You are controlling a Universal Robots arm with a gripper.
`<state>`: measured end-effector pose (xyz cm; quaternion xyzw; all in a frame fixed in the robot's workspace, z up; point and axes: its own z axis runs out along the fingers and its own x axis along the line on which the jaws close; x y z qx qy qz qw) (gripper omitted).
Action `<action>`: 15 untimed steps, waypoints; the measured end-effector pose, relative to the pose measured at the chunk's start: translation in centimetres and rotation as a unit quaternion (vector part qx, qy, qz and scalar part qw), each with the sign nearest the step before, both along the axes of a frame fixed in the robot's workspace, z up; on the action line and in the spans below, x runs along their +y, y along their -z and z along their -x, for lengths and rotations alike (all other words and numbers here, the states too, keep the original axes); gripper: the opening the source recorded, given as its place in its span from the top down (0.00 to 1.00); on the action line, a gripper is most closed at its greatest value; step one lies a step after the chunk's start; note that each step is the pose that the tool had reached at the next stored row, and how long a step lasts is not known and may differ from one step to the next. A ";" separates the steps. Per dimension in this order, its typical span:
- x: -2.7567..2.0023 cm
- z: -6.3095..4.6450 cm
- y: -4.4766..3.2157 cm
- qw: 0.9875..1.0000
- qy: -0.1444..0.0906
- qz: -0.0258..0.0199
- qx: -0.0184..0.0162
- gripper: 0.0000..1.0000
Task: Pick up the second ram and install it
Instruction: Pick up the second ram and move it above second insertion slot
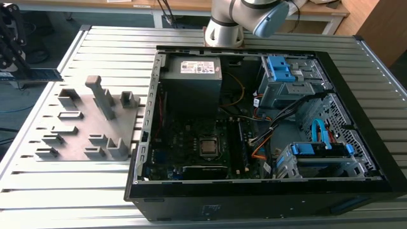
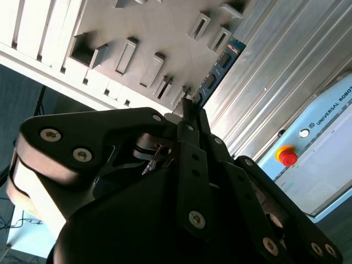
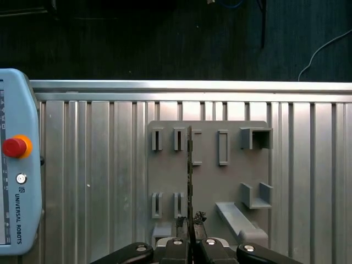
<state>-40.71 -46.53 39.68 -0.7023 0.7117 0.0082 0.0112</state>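
The second ram is a thin dark blue stick, held level above the table's edge at the exterior view's far left, beyond the grey holder block. My gripper is shut on it near its middle. In the first wrist view the second ram is seen edge-on, running out from my gripper over the holder block. Its black chips show in the second wrist view, where the second ram sticks out past the fingertips.
An open computer case lies on the ribbed metal table, with the motherboard and processor socket inside, plus power supply and blue drive bays. A teach pendant lies near the holder. The arm's base stands behind the case.
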 end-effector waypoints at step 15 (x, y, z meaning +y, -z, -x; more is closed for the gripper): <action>0.00 -3.8 0.02 1.000 0.000 0.000 0.002 0.86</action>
